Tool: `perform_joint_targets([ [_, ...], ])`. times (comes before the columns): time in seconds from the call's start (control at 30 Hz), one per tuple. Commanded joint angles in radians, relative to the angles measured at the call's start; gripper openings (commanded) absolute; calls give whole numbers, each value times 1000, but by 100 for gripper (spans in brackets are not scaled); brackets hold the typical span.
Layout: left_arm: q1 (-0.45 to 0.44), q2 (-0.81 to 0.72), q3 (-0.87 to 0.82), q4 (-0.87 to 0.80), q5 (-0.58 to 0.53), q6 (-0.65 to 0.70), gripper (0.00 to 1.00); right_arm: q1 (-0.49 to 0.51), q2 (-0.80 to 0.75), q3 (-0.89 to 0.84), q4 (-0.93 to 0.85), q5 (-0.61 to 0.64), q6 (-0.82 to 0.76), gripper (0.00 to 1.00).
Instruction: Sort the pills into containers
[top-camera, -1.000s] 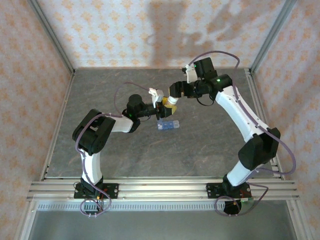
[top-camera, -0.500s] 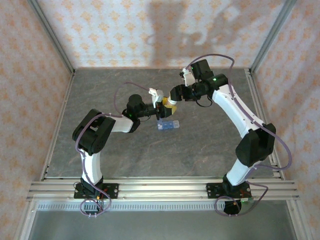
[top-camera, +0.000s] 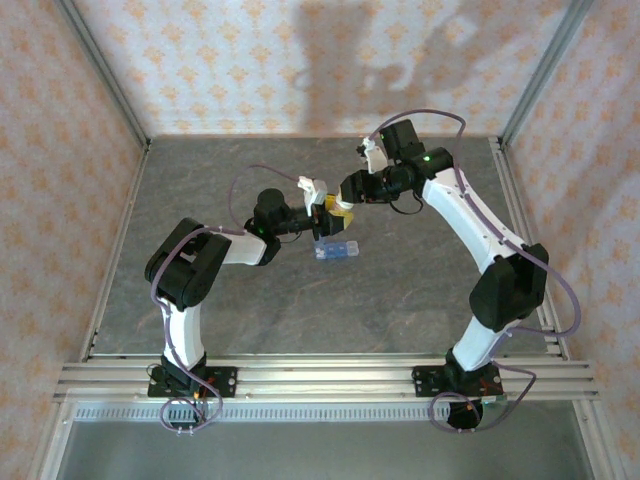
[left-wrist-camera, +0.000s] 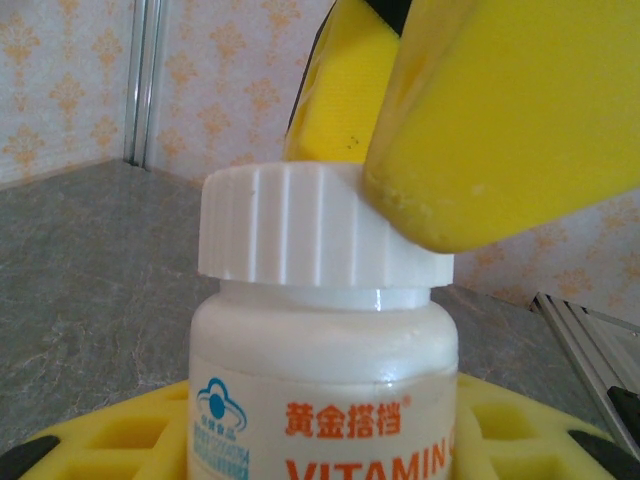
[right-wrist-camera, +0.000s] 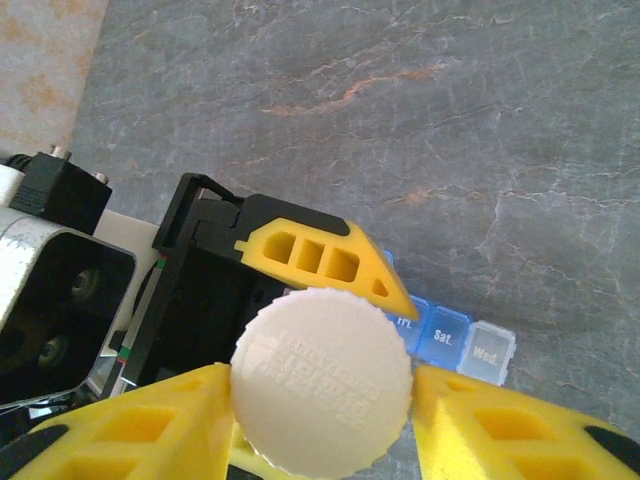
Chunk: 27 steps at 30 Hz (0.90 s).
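My right gripper (right-wrist-camera: 322, 395) is clenched on the cap (left-wrist-camera: 300, 225) of a small bottle, with one finger pressed to each side. The fingers (right-wrist-camera: 140, 425) are hard yellow plastic with square pockets moulded into them. The cap is white plastic and round. It has fine upright ribs around its edge and raised lettering on its flat top, too faint to read.

My left gripper (top-camera: 325, 212) grasps the bottle (left-wrist-camera: 320, 370) lower down, around its body, with the cap pointing up. The bottle is glossy white plastic with a rounded shoulder. Its label carries a small blue logo, orange characters and the word VITAMIN in orange.

The pill box (right-wrist-camera: 450, 335) lies flat on the table (top-camera: 300, 310), well below the held bottle. One end is hidden behind a finger (right-wrist-camera: 310, 262) of my left gripper. It is a short strip of square compartments in see-through blue plastic, with lids marked Fri. and Sat. The end lid, marked Wed., looks paler, almost clear. From overhead it sits mid-table, on the near side of both grippers.

The table is matte grey with a stone look, crossed by pale and rust-coloured veins. Walls (top-camera: 250, 60) papered in cream with a repeating orange motif enclose it on three sides. Bare metal posts stand at the far corners, and metal rails (top-camera: 320, 378) run along the near edge.
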<state>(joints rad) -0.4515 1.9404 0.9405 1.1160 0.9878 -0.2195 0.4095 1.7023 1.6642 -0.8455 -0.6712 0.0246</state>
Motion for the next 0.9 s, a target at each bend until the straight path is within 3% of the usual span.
perform_joint_targets([
  [0.0,-1,-21,12,61,18,5,0,0,21,-13,5,-23,24,47],
  [0.13,-2,-24,15,61,6,4,0,7,3,-82,78,-18,156,43],
  [0.23,-4,-24,12,56,-18,19,0,50,-38,-147,142,93,293,37],
  [0.37,-9,-51,-2,21,-87,84,0,123,-81,-196,211,255,466,35],
  [0.53,-36,-75,-45,19,-224,187,0,180,-89,-233,313,350,627,34],
  [0.67,-82,-101,-87,19,-362,304,0,191,-89,-257,383,380,711,34],
  [0.87,-85,-85,-77,30,-346,275,0,168,-106,-228,358,378,656,39],
])
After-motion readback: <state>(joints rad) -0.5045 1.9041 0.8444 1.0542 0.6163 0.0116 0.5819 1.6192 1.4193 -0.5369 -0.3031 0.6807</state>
